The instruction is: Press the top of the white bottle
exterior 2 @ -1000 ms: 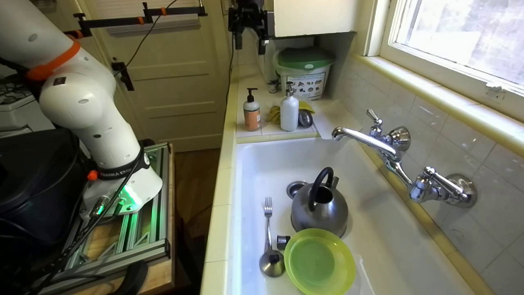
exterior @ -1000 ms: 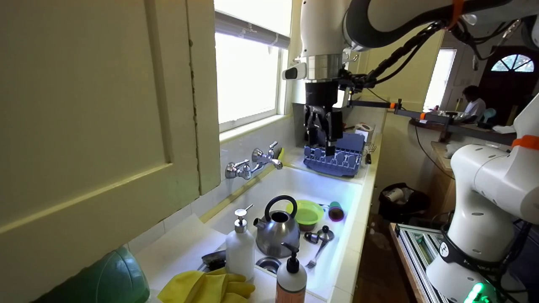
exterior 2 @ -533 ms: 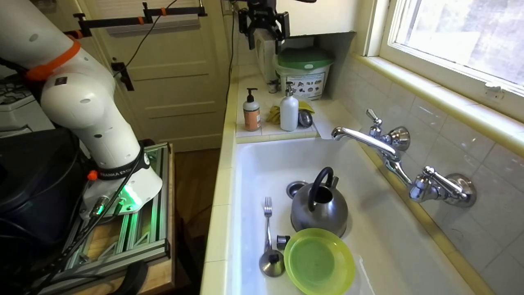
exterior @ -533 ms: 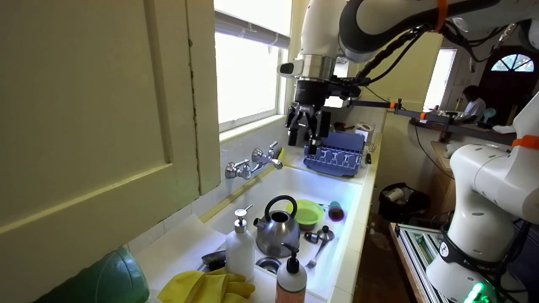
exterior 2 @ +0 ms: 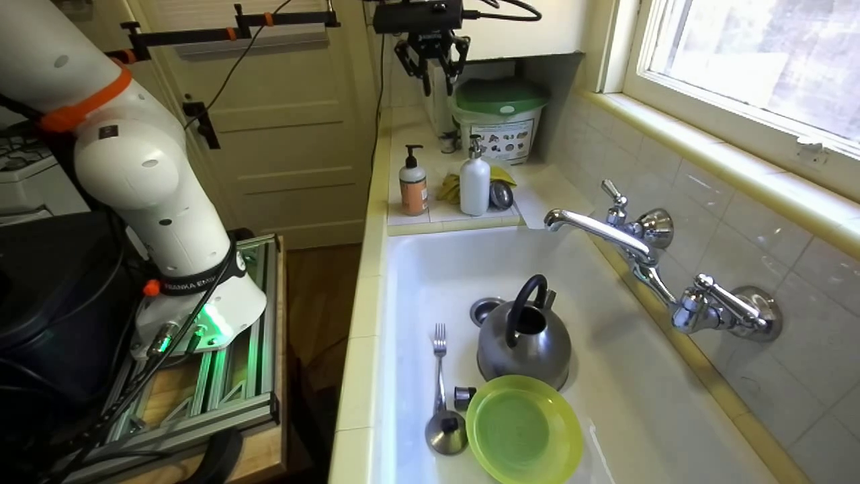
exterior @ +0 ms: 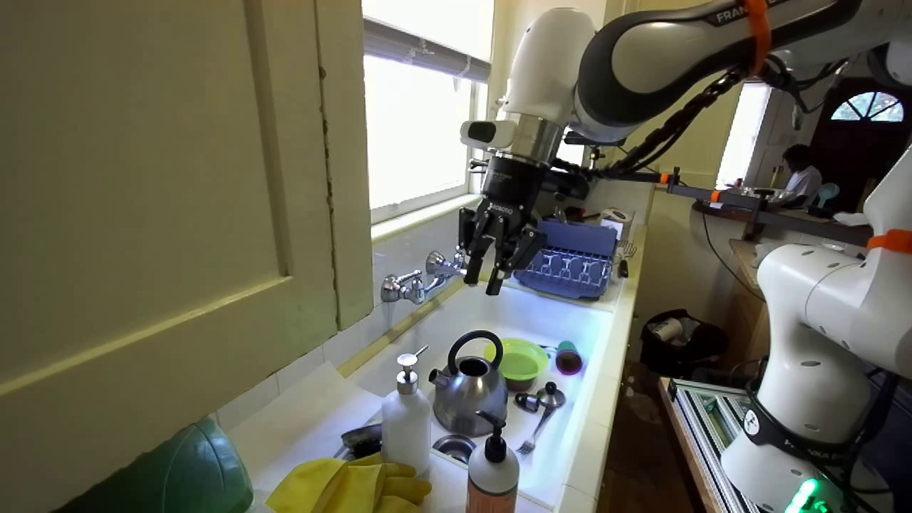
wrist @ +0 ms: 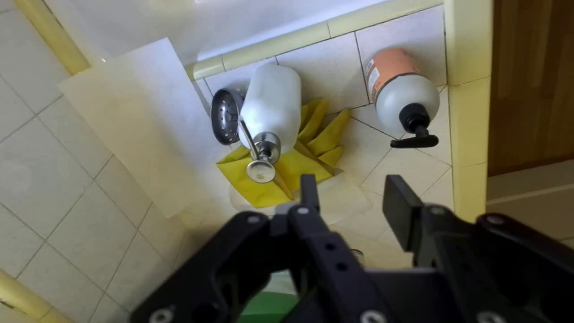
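Hanging in mid-air with the jaws of the gripper (wrist: pixel 352 194) parted, well apart from the white bottle (wrist: pixel 272 103) standing upright at the edge of the counter (wrist: pixel 327 72) along the sink (exterior 2: pixel 638 390), just beside yellow gloves (wrist: pixel 299 168), with an orange-labelled bottle (wrist: pixel 405 95) nearer the front corner.

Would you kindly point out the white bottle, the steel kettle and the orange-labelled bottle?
White bottle (wrist: pixel 274 103): wrist view, on its body.
Steel kettle (exterior 2: pixel 525 353): in an exterior view, on its body.
Orange-labelled bottle (exterior 2: pixel 414 192): in an exterior view, on its label.
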